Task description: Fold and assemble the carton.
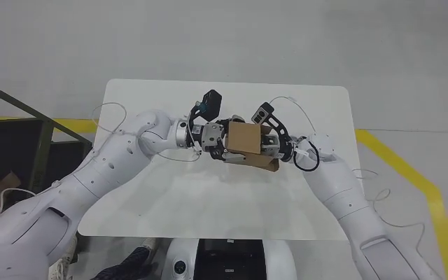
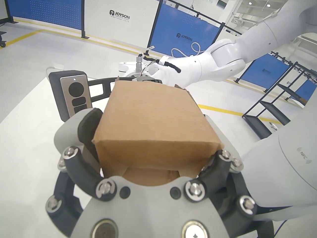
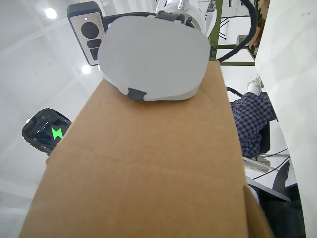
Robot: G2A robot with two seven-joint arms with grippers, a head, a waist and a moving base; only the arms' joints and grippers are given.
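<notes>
Carton (image 1: 245,138) above table (image 1: 175,203), left tool (image 2: 151,131) tight on one end, right tool (image 1: 269,145) at other end, grip unclear

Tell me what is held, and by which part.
The carton: the left gripper clamps one end, fingers on opposite sides. The right gripper is at the other end; its hold cannot be told.

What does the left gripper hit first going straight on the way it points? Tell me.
The carton, which sits right between the left gripper's jaws. Beyond it comes the right gripper, though depth there is unclear.
</notes>
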